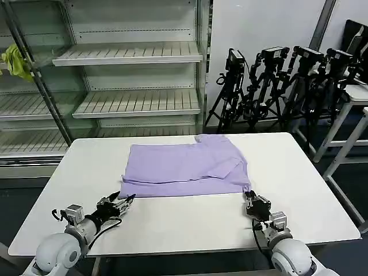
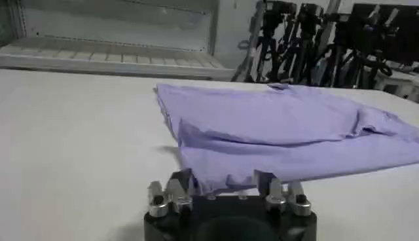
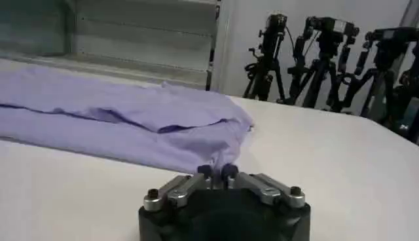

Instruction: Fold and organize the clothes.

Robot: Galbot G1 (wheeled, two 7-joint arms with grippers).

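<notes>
white table (image 1: 310,190), folded lavender T-shirt (image 1: 184,167) lying on it

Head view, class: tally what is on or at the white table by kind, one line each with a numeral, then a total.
Lavender T-shirt: 1
Grippers: 2, the left gripper open at the shirt's near left corner, the right gripper shut on its near right corner
White table: 1
Total: 4
</notes>
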